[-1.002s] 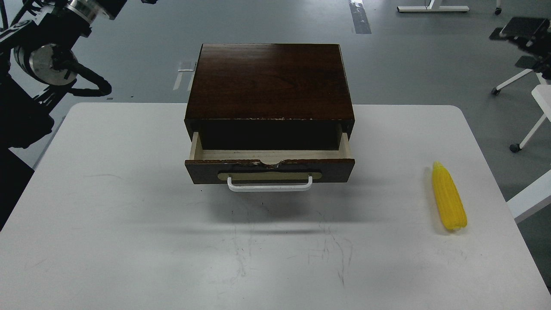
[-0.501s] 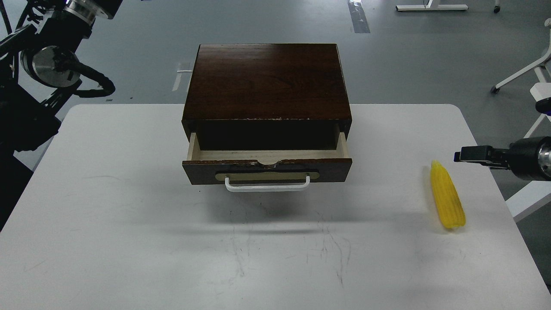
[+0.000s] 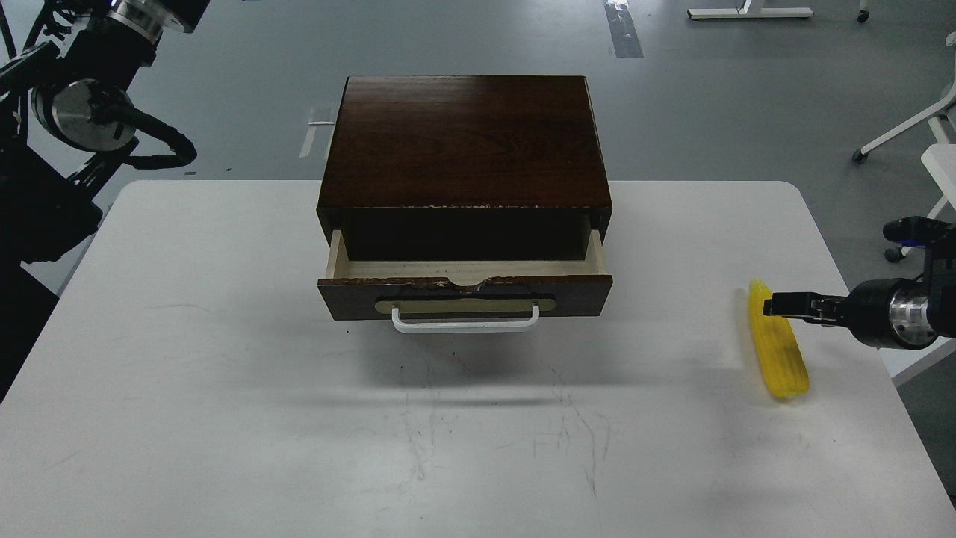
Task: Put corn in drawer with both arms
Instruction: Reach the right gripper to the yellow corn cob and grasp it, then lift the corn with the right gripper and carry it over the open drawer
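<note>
The yellow corn [image 3: 780, 355] lies on the white table [image 3: 224, 359] near its right edge, pointed end away from me. My right gripper [image 3: 771, 305] reaches in from the right, and its tip overlaps the corn's far part. It is seen edge-on, so I cannot tell whether it is open. The drawer [image 3: 463, 290] of the dark brown box [image 3: 463, 142] is pulled partly out, showing pale sides, an empty inside and a white handle [image 3: 464, 323]. My left arm [image 3: 82, 112] is raised at the far left, and its gripper is out of view.
The box stands at the back middle of the table. Off the table's right edge are a white chair base [image 3: 907, 123] and a white edge [image 3: 919, 362]. Grey floor lies beyond.
My right arm has come in from the right and moved left and down, from beside the corn's tip to over its far part. The left arm, corn and drawer have barely moved.
</note>
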Motion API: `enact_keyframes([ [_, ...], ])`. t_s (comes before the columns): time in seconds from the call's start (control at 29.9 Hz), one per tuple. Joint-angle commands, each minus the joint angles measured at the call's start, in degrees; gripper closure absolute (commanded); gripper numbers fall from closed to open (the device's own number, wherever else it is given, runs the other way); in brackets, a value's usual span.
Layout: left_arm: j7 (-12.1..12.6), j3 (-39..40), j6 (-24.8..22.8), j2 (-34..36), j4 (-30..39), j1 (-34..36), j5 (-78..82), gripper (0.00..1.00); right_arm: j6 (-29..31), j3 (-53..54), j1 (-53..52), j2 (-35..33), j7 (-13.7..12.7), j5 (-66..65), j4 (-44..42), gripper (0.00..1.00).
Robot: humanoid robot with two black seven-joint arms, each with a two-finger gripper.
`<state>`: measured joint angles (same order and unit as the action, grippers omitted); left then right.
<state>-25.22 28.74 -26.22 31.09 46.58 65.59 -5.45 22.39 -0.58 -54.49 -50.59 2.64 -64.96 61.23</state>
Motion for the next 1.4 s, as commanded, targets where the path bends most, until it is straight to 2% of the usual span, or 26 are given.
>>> enact_keyframes([
  [0.0, -0.09, 0.0, 0.03, 0.02, 0.09, -0.11, -0.09, 0.02, 0.02, -0.12, 0.09, 3.3, 0.0, 0.01, -3.22, 0.06],
  [0.13, 0.0, -0.09, 0.2, -0.06, 0.0, -0.11, 0.09, 0.02, -0.68, -2.31, 0.53, 5.33, 0.0, 0.01, -4.19, 0.1],
  [0.23, 0.0, -0.18, 0.2, -0.06, 0.0, -0.2, 0.17, 0.02, -2.61, -4.25, 0.53, 5.68, 0.0, 0.01, -4.72, 0.19],
  [0.4, 0.0, -0.18, 0.29, -0.33, 0.0, -0.29, 0.17, 0.02, -4.2, -5.92, 0.53, 6.82, 0.09, 0.27, -5.86, 0.45],
  [0.43, 0.0, -0.18, 0.29, -0.41, 0.0, -0.46, 0.17, 0.02, -4.2, -5.74, 0.44, 6.82, 0.17, 0.36, -5.69, 0.56],
  [0.5, 0.0, -0.18, 0.29, -0.5, 0.0, -0.46, 0.17, 0.02, -4.2, -5.66, 0.18, 6.91, 0.17, 0.62, -5.51, 0.63],
  [0.57, 0.09, -0.18, 0.38, -0.59, 0.0, -0.46, 0.17, 0.02, -4.2, -5.57, -0.44, 7.0, 0.17, 0.71, -5.51, 0.84],
  [0.63, 0.09, -0.18, 0.38, -0.59, 0.0, -0.46, 0.26, 0.02, -4.11, -5.57, -0.61, 6.91, 0.17, 0.8, -5.51, 0.94],
  [0.73, 0.0, -0.09, 0.29, -0.59, 0.0, -0.46, 0.26, 0.02, -4.11, -4.78, -1.49, 6.39, 0.35, 0.97, -4.98, 0.96],
  [0.9, 0.09, -0.18, 0.12, -0.33, 0.0, -0.46, 0.53, 0.02, -3.76, 2.42, -7.54, 3.84, 0.61, 1.15, -1.21, 0.96],
  [1.07, 0.17, -0.18, -0.23, 0.02, 0.09, -0.29, 0.61, 0.02, -1.83, 4.19, -22.3, 4.01, 0.88, 0.97, 2.22, 0.98],
  [1.17, 0.17, -0.53, -0.23, 0.02, 0.18, -0.29, 0.61, 0.02, -0.69, 4.28, -29.34, 7.07, 0.88, 0.89, 3.54, 1.0],
  [1.27, 0.26, -0.88, -0.5, 0.11, 0.44, -0.29, 0.88, 0.02, -0.69, 4.01, -34.0, 12.44, 0.88, -1.22, 8.72, 1.0],
  [1.37, 0.26, -0.88, -0.76, 0.46, 1.05, -0.29, 0.88, 0.02, -0.69, 4.01, -36.38, 14.12, 0.88, -8.41, 13.73, 1.0],
])
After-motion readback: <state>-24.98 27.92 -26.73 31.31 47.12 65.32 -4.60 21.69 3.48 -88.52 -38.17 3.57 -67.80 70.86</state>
